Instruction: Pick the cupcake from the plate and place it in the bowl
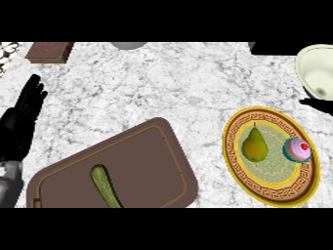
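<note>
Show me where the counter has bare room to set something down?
Bare marble runs between the brown tray and the cream bowl, above the gold-rimmed patterned plate. Crowded: that plate holds a green pear and pink-frosted cupcake, right hand alongside.

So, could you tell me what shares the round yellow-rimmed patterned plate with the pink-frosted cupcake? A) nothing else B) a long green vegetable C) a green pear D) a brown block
C: a green pear lies on the round yellow-rimmed patterned plate, left of the pink-frosted cupcake; the long green vegetable lies on the brown tray instead.
</note>
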Tool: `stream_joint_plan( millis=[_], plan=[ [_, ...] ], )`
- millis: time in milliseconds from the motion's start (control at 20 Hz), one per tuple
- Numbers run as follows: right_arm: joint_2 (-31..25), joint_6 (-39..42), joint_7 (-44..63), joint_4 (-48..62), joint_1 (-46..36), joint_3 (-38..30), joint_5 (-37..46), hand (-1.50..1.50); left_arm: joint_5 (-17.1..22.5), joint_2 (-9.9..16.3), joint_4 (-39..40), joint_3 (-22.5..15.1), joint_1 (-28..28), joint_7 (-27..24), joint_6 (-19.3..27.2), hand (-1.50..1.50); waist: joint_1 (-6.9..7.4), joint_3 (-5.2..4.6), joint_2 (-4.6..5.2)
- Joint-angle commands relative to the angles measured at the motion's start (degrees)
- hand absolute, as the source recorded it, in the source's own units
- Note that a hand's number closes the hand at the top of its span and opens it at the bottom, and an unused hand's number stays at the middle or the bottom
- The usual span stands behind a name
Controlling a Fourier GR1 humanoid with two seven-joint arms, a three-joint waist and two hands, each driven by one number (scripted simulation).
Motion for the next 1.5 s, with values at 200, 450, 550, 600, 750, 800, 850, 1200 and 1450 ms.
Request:
stream_joint_plan(
  millis=[200, 450, 550, 600, 750, 800, 850, 1200, 1450],
  plan=[
    [2.5, -7.6, -9.6, 2.1, 2.8, -1.5, 12.0, -1.50, -1.9, -2.3, 2.6, 2.5, 1.5, -3.2, -2.4, 0.00, -0.61, -0.01, -0.05],
    [7.7, -6.1, -10.0, 7.7, 1.8, -1.4, 16.5, -1.50, -3.9, -4.3, 0.3, 2.8, 2.1, -1.3, -3.0, 0.00, -0.31, -0.01, -0.04],
    [9.6, -3.3, -7.4, 5.8, 1.9, -1.5, 16.0, -1.50, -2.1, -2.5, 3.1, 6.1, -1.2, -0.3, -5.4, 0.00, -0.48, -0.02, -0.04],
    [9.7, -3.9, -6.0, 2.3, 4.9, -1.5, 16.8, -1.50, -5.5, -5.8, 1.4, 2.8, -1.2, 1.1, -1.6, 0.00, -0.71, -0.02, -0.10],
    [11.5, -4.2, -6.1, 0.5, 7.1, -2.9, 19.3, -1.50, -3.4, -3.5, -0.1, 7.2, 0.3, 1.1, -6.0, 0.00, -0.67, -0.02, -0.13],
    [11.2, -6.0, -9.7, 4.3, 7.0, -3.2, 21.3, -1.50, -4.4, -4.3, -1.1, 6.4, 0.0, 2.3, -5.8, 0.00, -0.58, -0.01, -0.09],
    [12.0, -5.4, -10.4, 6.5, 5.0, -3.6, 22.4, -1.50, -4.5, -4.8, -3.6, 6.4, 2.5, 2.9, -6.0, 0.00, -0.40, -0.01, -0.09],
    [18.5, -8.8, -10.0, 8.8, 5.3, -4.5, 27.7, -1.50, -5.6, -5.7, 0.7, 9.4, 1.0, 0.1, -9.3, 0.00, -0.48, -0.02, -0.05],
    [21.5, -12.6, -13.5, 21.7, 0.3, -4.0, 31.6, -1.50, -6.6, -5.6, 2.9, 10.5, -2.3, 0.6, -9.5, 0.00, -0.14, 0.01, 0.12]
  ],
)
